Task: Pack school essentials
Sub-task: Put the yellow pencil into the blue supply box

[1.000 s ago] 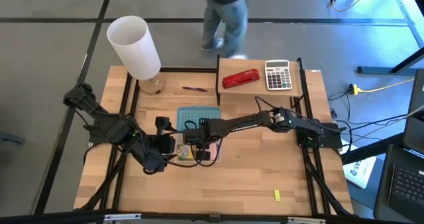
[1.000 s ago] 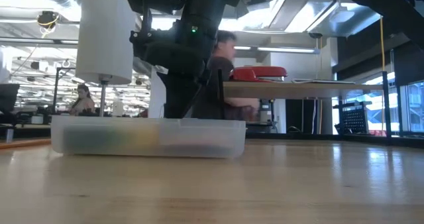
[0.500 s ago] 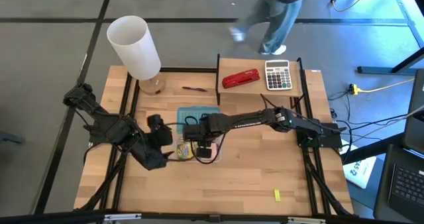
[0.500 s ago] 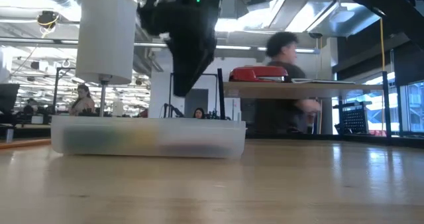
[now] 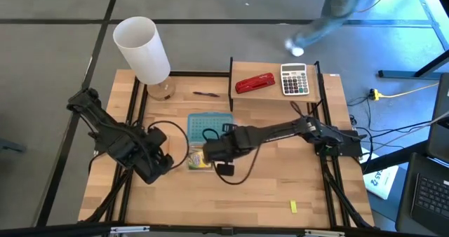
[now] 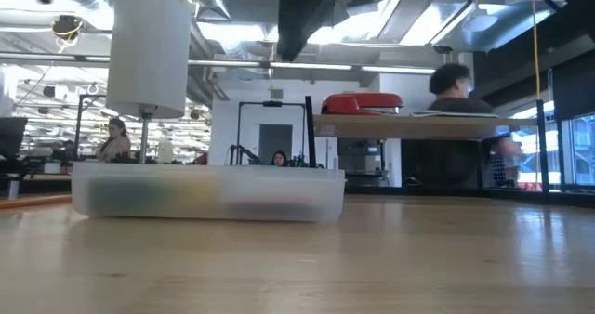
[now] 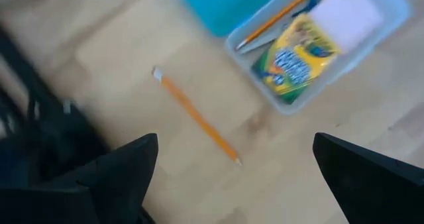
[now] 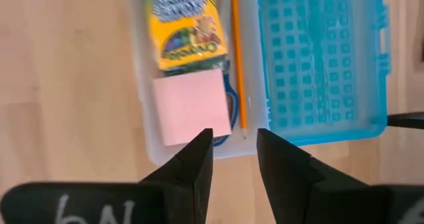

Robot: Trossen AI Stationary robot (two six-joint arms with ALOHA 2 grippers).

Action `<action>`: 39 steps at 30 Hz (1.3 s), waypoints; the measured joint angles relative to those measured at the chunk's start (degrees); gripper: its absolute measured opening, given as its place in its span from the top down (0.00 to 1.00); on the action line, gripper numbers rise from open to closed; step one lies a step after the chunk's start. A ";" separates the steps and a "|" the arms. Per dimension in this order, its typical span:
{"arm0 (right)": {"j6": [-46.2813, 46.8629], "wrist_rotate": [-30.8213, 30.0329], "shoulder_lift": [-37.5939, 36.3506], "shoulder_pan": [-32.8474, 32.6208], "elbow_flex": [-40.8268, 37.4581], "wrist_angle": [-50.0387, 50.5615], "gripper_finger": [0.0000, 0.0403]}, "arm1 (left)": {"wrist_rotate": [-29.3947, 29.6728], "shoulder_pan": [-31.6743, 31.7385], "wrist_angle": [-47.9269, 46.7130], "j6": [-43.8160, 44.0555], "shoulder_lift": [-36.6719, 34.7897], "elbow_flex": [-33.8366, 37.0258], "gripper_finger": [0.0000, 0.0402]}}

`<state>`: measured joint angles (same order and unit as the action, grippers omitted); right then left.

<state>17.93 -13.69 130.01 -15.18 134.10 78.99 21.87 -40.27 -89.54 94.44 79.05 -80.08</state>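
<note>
A clear plastic case (image 8: pixel 149 128) with a blue perforated lid (image 8: pixel 318 58) lying open beside it sits mid-worktop. In it are seen a green-yellow crayon box (image 8: pixel 187 25), a pink sticky-note pad (image 8: pixel 191 107), blue-handled scissors (image 8: pixel 230 105) and an orange pencil (image 8: pixel 237 58).

A second loose orange pencil (image 7: pixel 197 116) lies on the wooden worktop (image 5: pixel 280 181) just left of the case, its long axis slanting. The left gripper (image 7: pixel 232 177) hangs over it with jaws wide apart and is judged nearer. The right gripper (image 8: pixel 233 154) hovers at the case's near edge, jaws narrowly parted, holding nothing. Open room surrounds the pencil.
</note>
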 joint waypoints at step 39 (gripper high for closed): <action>-0.24 -3.28 -12.06 -6.36 -0.02 -7.76 0.70 | -13.19 14.35 35.15 19.42 0.00 38.08 0.01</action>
<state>17.69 -16.97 117.95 -21.54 134.08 71.23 8.69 -25.92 -54.39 113.86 79.05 -41.99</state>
